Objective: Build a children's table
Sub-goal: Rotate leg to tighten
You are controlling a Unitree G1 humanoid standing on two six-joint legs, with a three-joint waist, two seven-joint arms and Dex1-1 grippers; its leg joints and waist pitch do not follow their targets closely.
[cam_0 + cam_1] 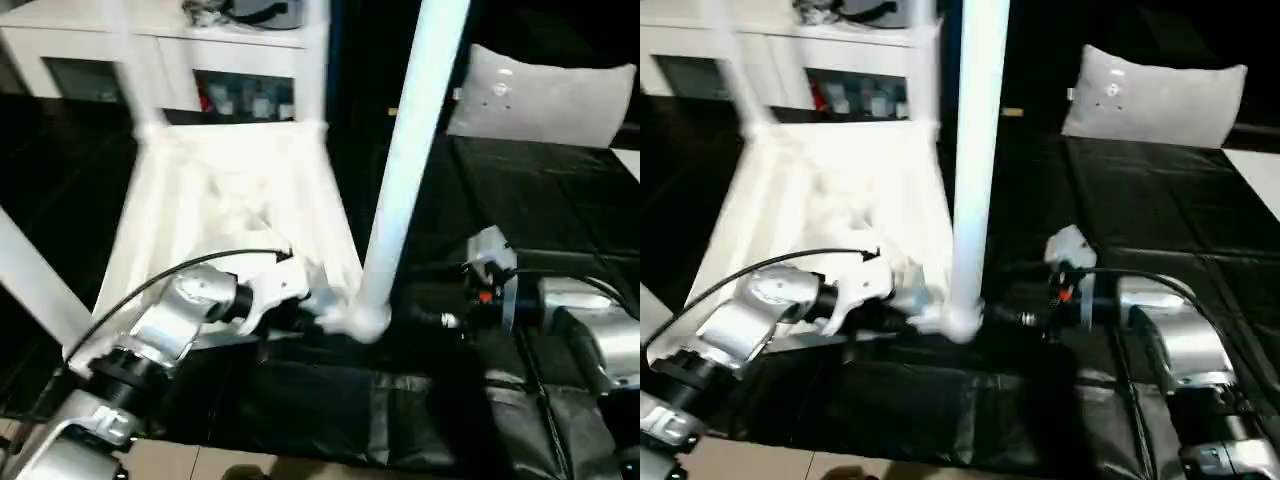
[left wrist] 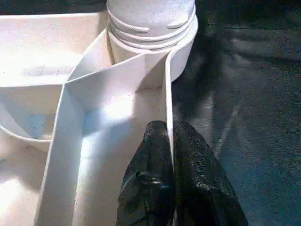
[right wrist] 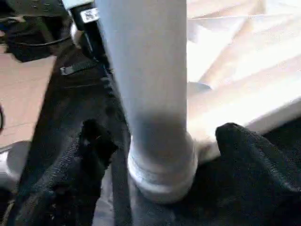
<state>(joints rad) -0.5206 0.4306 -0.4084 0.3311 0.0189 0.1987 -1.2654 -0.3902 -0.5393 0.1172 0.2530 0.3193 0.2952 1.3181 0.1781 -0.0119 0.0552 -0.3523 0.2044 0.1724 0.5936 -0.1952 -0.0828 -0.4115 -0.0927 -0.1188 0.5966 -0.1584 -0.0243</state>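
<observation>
Left gripper: lower centre of the left wrist view; its black fingers are pinched closed on the thin rim wall of the tabletop, just beside the corner socket.
Tabletop: centre-left of the left eye view, lying underside up on the dark surface.
Near leg: centre of the frame, standing nearly upright in the near right corner socket.
Right gripper: fingers spread wide on either side of the leg's base, apparently not gripping.
Technique, as a judgement: the left clamp should steady the tabletop while the leg is turned fully home and kept upright.
</observation>
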